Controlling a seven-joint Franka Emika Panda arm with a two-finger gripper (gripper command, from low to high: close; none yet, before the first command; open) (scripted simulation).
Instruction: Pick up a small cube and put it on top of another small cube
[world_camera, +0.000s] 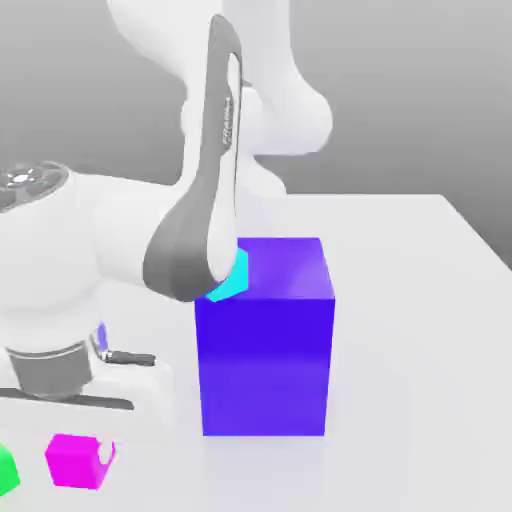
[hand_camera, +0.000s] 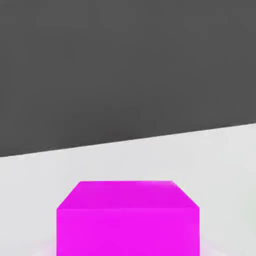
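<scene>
Small plain bright magenta-pink cube (world_camera: 75, 460): sitting at the lower left of the exterior frame on the white table (world_camera: 420, 330), flat on one face, no long axis. A white fingertip (world_camera: 106, 456) is touching its right side; the other is hidden. Gripper (world_camera: 80, 455): closing tight on this cube.

Small cyan cube (world_camera: 233, 277): lying on the big purple-blue block (world_camera: 265, 340), half hidden by the arm.

Green object (world_camera: 6, 470): being cut off at the left edge.

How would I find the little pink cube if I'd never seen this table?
Start at the big purple-blue block in the middle of the white table. Look toward the exterior view's lower left corner, under the robot's white arm: the small magenta-pink cube sits there. Beside it a green thing peeks in at the edge; the cyan cube is up on the block.
</scene>
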